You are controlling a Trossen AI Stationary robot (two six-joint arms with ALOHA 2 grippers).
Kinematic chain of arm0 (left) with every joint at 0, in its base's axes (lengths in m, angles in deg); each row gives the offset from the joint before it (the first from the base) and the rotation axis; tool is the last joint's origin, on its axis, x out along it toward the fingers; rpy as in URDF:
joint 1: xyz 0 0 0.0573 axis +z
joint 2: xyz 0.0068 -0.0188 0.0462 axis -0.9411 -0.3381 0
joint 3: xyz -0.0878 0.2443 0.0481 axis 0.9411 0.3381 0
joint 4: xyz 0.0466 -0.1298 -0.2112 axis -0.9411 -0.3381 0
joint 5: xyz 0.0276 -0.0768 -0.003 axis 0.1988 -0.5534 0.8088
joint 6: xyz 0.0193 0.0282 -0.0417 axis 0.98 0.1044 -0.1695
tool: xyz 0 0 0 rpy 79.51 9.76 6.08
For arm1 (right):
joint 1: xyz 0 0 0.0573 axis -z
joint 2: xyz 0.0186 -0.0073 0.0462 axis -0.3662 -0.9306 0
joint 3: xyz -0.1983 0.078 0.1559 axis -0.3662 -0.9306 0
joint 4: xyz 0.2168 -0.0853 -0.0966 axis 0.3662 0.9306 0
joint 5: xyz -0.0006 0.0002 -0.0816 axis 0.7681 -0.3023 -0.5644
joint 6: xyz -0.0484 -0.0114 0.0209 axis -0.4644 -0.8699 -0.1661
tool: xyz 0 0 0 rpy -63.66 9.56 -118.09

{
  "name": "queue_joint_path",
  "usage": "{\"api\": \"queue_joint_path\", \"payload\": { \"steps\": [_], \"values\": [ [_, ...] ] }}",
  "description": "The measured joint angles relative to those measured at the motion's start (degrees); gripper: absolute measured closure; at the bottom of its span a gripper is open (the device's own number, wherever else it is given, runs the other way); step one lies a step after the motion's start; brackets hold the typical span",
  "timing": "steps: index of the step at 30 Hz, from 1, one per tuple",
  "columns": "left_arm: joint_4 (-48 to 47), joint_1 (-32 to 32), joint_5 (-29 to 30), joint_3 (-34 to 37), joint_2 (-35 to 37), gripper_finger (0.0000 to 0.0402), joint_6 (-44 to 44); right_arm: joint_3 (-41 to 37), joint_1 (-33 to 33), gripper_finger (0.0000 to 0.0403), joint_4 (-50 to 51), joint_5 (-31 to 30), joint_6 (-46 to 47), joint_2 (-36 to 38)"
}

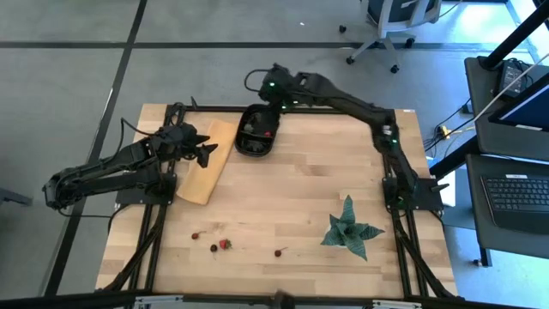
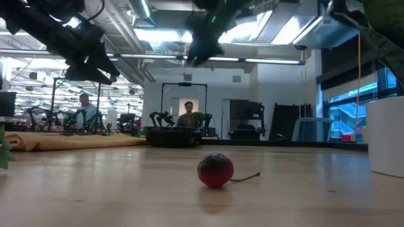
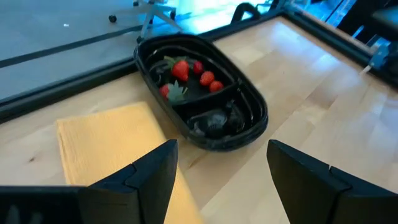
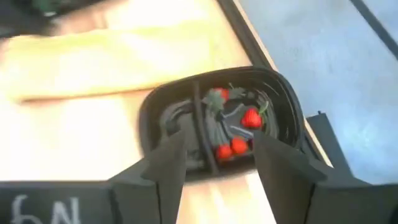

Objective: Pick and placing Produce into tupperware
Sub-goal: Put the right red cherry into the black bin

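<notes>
Hovering over the tub (image 1: 256, 130) at the table's (image 1: 292, 197) 12 o'clock edge, my right gripper (image 4: 214, 163) has its jaws spread and empty. I count red strawberries (image 3: 181, 68) in one compartment; the other holds something dark I cannot identify. Left gripper (image 3: 219, 171), jaws wide, waits at 9 o'clock above the tan board (image 1: 204, 167). Loose produce (image 1: 225, 245) lies near 6 o'clock.

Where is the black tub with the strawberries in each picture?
High view: black tub at the table's far edge, under the right gripper.
Low view: low dark shape far across the table.
Left wrist view: centre.
Right wrist view: centre.
Shared landmark: tan board beside it.
</notes>
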Motion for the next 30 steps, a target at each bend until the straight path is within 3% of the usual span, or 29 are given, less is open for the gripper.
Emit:
{"api": "queue_joint_path", "payload": {
  "steps": [10,18,26,30],
  "values": [
    [5.97,-0.03,-1.96,0.00,0.02,0.0162,0.03,0.04,-13.88,0.0216,8.94,-0.60,-0.10,11.14],
    [6.09,0.01,-3.08,0.00,0.00,0.0162,-0.02,-0.71,-29.70,0.0216,9.52,-5.53,0.13,12.37],
    [5.12,0.00,-3.08,0.00,0.00,0.0162,0.05,-7.30,-40.35,0.0216,4.61,-13.98,3.24,12.35],
    [5.12,0.00,-3.08,0.00,0.01,0.0162,0.05,-15.04,-42.65,0.0216,-1.03,-15.11,5.31,12.38]
  ]
}}
